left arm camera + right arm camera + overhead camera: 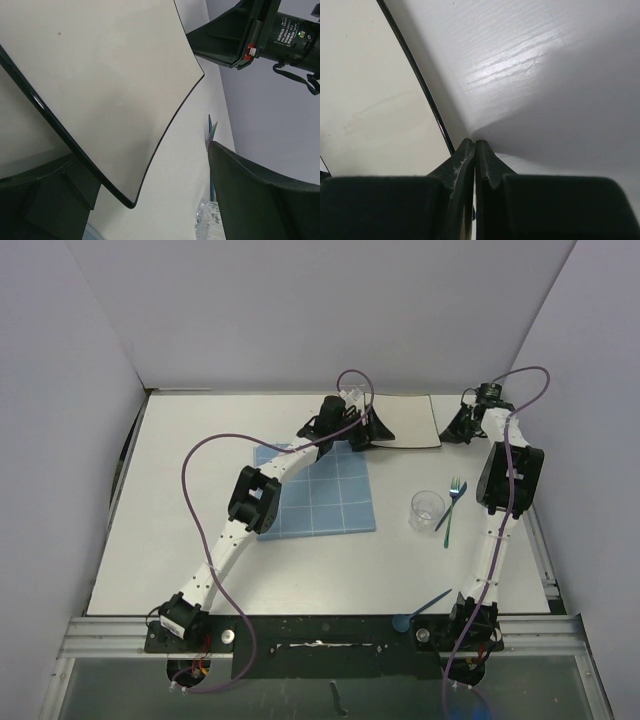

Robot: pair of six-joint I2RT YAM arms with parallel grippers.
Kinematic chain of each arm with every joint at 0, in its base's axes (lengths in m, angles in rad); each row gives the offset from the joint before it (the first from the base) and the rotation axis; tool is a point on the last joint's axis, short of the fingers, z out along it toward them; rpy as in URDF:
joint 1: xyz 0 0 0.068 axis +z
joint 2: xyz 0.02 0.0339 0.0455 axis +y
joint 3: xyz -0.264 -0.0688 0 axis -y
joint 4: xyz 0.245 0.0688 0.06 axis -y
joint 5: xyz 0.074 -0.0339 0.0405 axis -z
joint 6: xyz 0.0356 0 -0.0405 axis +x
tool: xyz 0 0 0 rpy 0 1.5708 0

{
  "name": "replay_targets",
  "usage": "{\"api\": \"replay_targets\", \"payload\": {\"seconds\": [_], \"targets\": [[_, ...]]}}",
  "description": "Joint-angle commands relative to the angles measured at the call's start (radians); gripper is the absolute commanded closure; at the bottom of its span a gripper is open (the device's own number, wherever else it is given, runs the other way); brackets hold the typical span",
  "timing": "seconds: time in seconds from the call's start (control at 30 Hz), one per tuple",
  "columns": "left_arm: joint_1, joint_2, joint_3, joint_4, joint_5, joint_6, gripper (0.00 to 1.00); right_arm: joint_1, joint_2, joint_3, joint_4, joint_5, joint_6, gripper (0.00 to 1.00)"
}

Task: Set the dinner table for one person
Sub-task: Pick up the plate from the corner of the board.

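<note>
1. The surface (200, 570) is stretching from the arm bases to the back wall and carrying everything. A blue placemat (325, 495) is lying at its middle, and a square white plate (405, 420) is sitting at the far edge, well off the placemat.
2. The left gripper (358, 430) is standing at the plate's left side with its fingers wide apart and clamping nothing. One finger (45, 200) is looking as if it lies under the dark rim, though I cannot tell if it is touching.
3. The right gripper (475, 143) is resting at the plate's right rim with its fingers pressed together and holding nothing.
4. The step in hand is probably bringing the plate onto the placemat.
5. Things that are threatening to go wrong:
   - The rim is thin and glossy, so a shallow bite risks letting the plate tip or slip out.
   - A push from the closed right fingers risks jamming the plate into the left fingers, or pushing it crooked.
   - A dragged plate risks rucking the placemat.
   - The glass (427, 510) and fork (453, 502) are lying just right of the placemat, so a wide swing risks knocking them.
   - Both grippers are working close together, so they risk colliding.
</note>
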State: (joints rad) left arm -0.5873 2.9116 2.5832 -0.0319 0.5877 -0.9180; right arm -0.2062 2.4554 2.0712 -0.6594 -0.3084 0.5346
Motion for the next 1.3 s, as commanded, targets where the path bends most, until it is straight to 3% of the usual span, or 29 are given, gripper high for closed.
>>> {"api": "replay_targets", "payload": {"seconds": [0.0,0.37,0.63,0.73,0.9,1.07,1.17,1.23,1.27], "targets": [[-0.013,0.075,-0.032,-0.062,-0.022,0.026,0.18,0.059,-0.007,-0.057,-0.094,-0.046,0.007,1.00],[-0.013,0.094,-0.020,-0.065,-0.028,0.016,0.18,0.077,-0.020,-0.049,-0.094,-0.063,0.019,1.00],[-0.009,0.097,-0.032,-0.042,-0.047,-0.011,0.25,0.090,-0.039,-0.071,-0.091,-0.063,0.024,1.00],[-0.002,0.076,-0.091,0.036,-0.081,-0.058,0.25,0.092,-0.041,-0.069,-0.091,-0.065,0.024,1.00],[0.007,0.121,-0.010,0.068,-0.117,-0.125,0.25,0.093,-0.048,-0.074,-0.099,-0.067,0.024,1.00],[0.026,0.122,-0.072,0.211,-0.165,-0.229,0.27,0.093,-0.067,-0.083,-0.107,-0.064,0.010,1.00],[0.036,0.127,-0.068,0.228,-0.175,-0.247,0.37,0.089,-0.079,-0.083,-0.122,-0.053,-0.006,1.00],[0.037,0.125,-0.063,0.222,-0.176,-0.241,0.60,0.086,-0.088,-0.087,-0.124,-0.048,-0.010,1.00],[0.037,0.123,-0.063,0.220,-0.176,-0.237,0.66,0.086,-0.091,-0.090,-0.123,-0.047,-0.010,1.00]]}}
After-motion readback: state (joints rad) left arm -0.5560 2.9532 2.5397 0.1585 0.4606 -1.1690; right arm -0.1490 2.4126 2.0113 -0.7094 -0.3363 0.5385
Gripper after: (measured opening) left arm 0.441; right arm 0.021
